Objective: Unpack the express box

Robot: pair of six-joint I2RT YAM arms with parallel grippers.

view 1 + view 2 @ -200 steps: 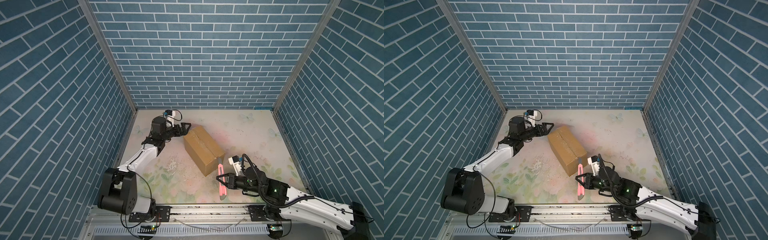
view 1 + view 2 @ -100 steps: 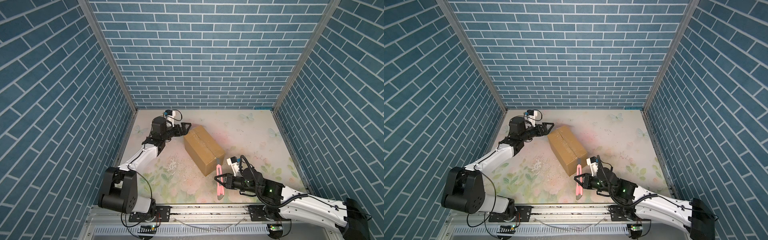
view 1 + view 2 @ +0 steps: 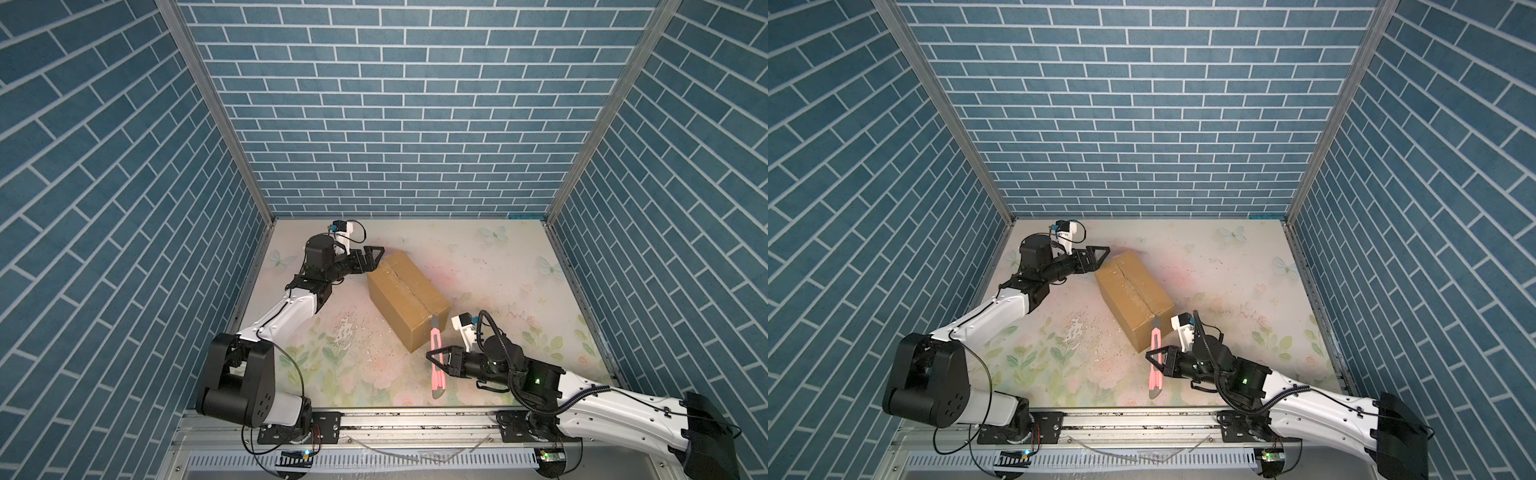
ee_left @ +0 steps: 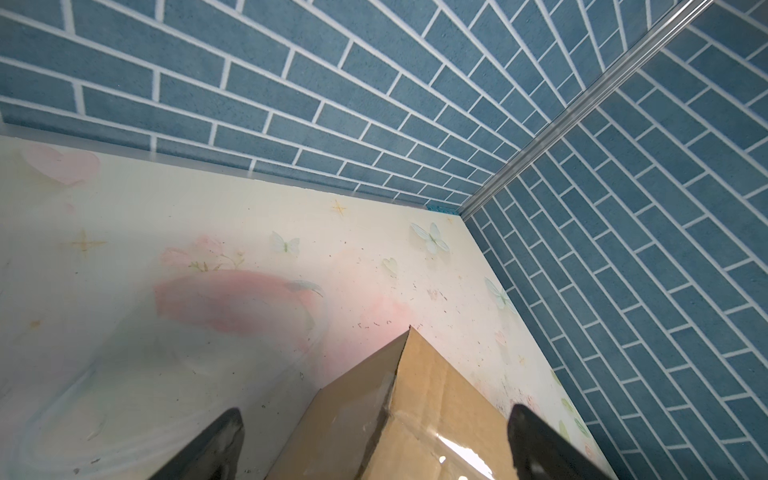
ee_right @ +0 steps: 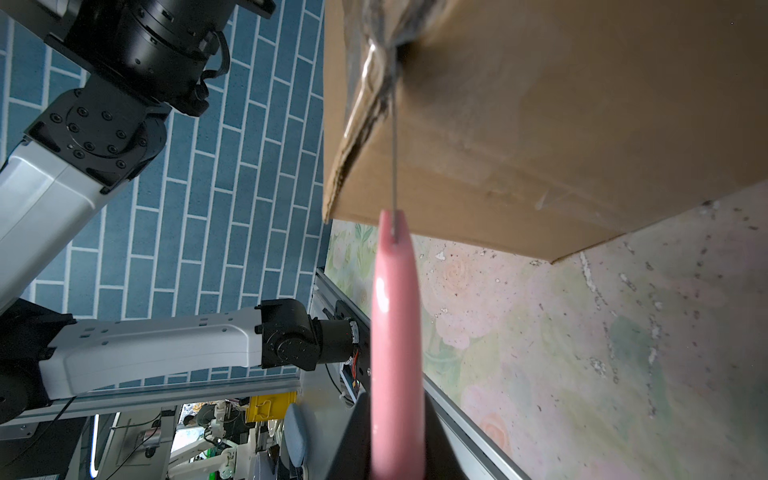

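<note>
The express box (image 3: 409, 291) (image 3: 1133, 297) is a brown taped carton lying at an angle mid-table. My left gripper (image 3: 376, 259) (image 3: 1102, 259) is open at the box's far left corner. In the left wrist view its fingers (image 4: 208, 449) stand wide on either side of that corner (image 4: 415, 415). My right gripper (image 3: 436, 360) (image 3: 1155, 361) (image 5: 397, 449) is shut on a pink knife (image 3: 435, 353) (image 5: 397, 332) near the front edge. The knife's thin blade (image 5: 394, 158) reaches up to the taped seam at the box's near end (image 5: 540, 124).
Blue brick-patterned walls (image 3: 374, 124) close in the left, back and right sides. A metal rail (image 3: 415, 419) runs along the front edge. A scuffed white patch (image 3: 345, 330) marks the floral mat left of the box.
My right gripper has shifted slightly left and nearer the front with the pink knife. The left arm and the box have stayed put.
</note>
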